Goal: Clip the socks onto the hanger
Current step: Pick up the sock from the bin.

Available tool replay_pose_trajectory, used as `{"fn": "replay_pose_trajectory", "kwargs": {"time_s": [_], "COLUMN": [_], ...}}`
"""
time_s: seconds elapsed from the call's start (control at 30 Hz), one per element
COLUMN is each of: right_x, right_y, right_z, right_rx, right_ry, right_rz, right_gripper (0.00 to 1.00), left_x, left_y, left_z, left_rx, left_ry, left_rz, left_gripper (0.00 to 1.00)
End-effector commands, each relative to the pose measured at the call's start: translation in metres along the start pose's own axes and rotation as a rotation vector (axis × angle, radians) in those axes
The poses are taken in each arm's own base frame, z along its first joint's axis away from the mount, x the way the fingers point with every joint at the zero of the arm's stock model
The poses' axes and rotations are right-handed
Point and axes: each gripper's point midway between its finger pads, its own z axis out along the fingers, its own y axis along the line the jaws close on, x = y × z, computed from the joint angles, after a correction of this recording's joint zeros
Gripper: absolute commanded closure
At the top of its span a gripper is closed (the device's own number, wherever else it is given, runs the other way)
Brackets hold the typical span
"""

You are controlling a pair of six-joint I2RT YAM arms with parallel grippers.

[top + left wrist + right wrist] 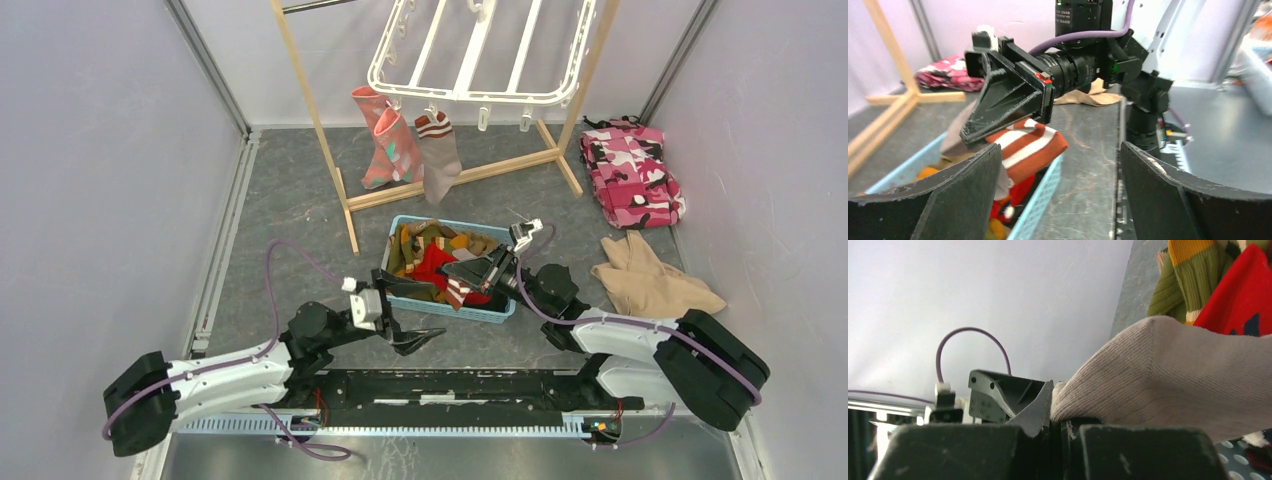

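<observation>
Hanger (480, 50) cut off up top. I read right end effector (452, 270) pinching striped-cuff sock (1023, 147), probably over basket (455, 225); left end effector (415, 338) wide apart. Grey surface (290, 200), pale walls (100, 150).

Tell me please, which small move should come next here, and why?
Probably the right gripper should hold the striped-cuff sock still while the left gripper moves in and closes on the cuff. The right jaws are shut on the grey part, the cuff is over the basket, and the left gripper stands open and empty beside it.
</observation>
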Motion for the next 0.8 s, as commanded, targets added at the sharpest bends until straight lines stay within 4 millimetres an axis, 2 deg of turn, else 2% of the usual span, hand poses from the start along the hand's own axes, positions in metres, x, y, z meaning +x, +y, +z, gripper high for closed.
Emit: {"fn": "replay_pose_trajectory", "kwargs": {"time_s": [0.0, 0.17, 0.23, 0.3, 0.37, 0.43, 0.53, 0.77], "right_x": [-0.009, -0.012, -0.012, -0.011, -0.010, -0.009, -0.009, -0.007], "right_y": [0.034, 0.035, 0.035, 0.034, 0.034, 0.033, 0.033, 0.033], "right_z": [-0.002, -0.001, 0.000, 0.000, 0.000, 0.000, -0.002, -0.002], "right_rx": [-0.138, -0.139, -0.140, -0.138, -0.140, -0.143, -0.150, -0.156], "right_ry": [-0.034, -0.045, -0.042, -0.039, -0.034, -0.032, -0.030, -0.021], "right_rz": [0.144, 0.164, 0.164, 0.167, 0.172, 0.182, 0.196, 0.208], "right_gripper": [1.00, 1.00, 1.00, 1.00, 1.00, 1.00, 1.00, 0.99], "left_x": [-0.007, 0.009, 0.012, 0.010, 0.005, -0.001, 0.001, 0.008], "left_y": [0.019, 0.021, 0.030, 0.040, 0.047, 0.047, 0.048, 0.041], "left_z": [0.009, 0.028, 0.033, 0.036, 0.038, 0.039, 0.039, 0.039], "left_rx": [-0.072, -0.082, -0.141, -0.214, -0.270, -0.290, -0.299, -0.268], "left_ry": [-0.014, 0.063, 0.093, 0.109, 0.104, 0.079, 0.085, 0.091], "left_rz": [0.391, 0.494, 0.519, 0.520, 0.510, 0.515, 0.515, 0.460], "left_gripper": [0.08, 0.13, 0.20, 0.29, 0.32, 0.36, 0.42, 0.71]}}
